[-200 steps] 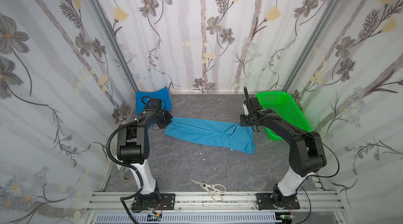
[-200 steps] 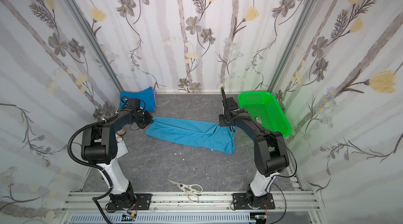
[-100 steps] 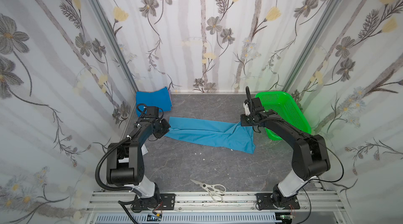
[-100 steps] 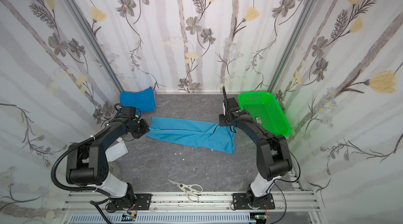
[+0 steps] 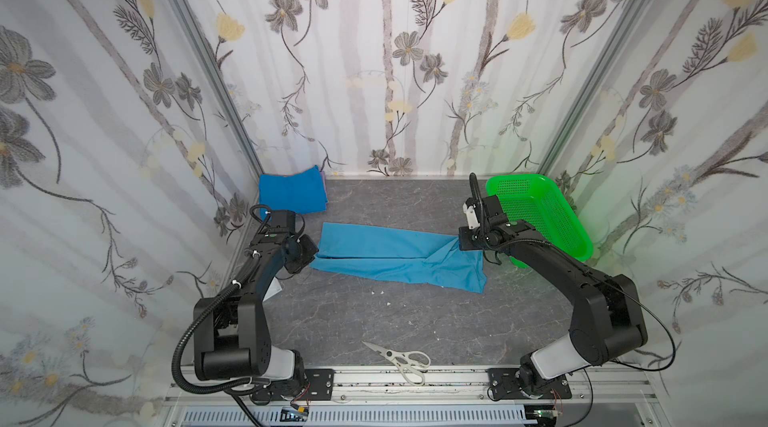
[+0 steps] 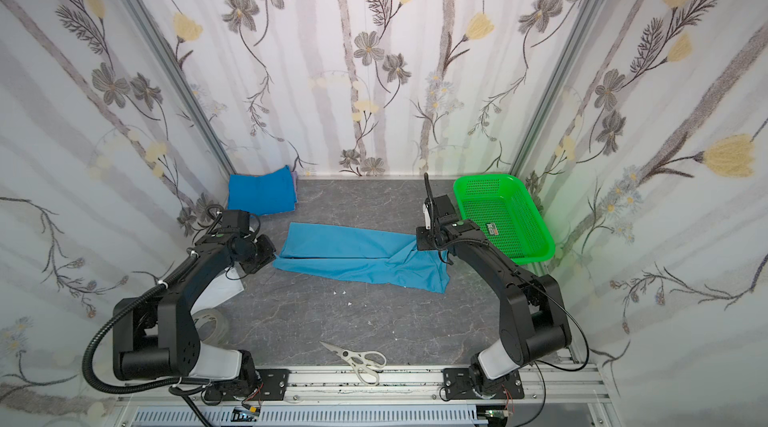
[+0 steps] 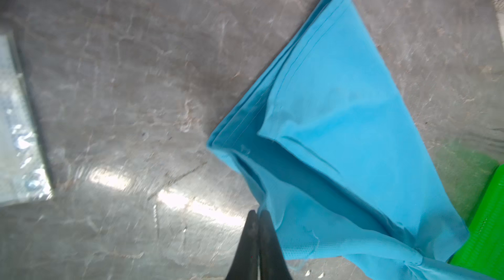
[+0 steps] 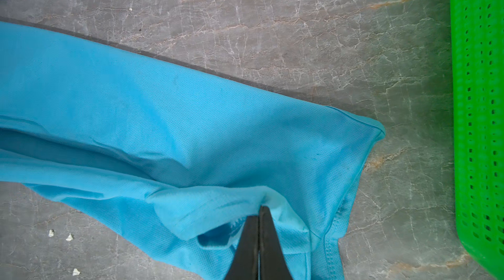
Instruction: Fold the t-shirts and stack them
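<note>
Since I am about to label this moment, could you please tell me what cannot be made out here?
Left gripper: shut in the left wrist view, but whether it pinches the light-blue t-shirt is unclear; the wrist hides this in both top views.
Darker blue t-shirt: what lies under it is covered in both top views; the purplish edge is too small.
Green basket: its label is too small to read in a top view.

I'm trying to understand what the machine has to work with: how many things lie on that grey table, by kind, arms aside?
T-shirts: 2 (light sky-blue cloth t-shirt, darker blue folded cloth t-shirt)
Baskets: 1 (green perforated plastic basket)
Scissors: 1 (white-handled metal scissors)
Tape rolls: 1 (clear plastic tape roll)
Sheets: 1 (white flat sheet, half hidden)
Total: 6
</note>
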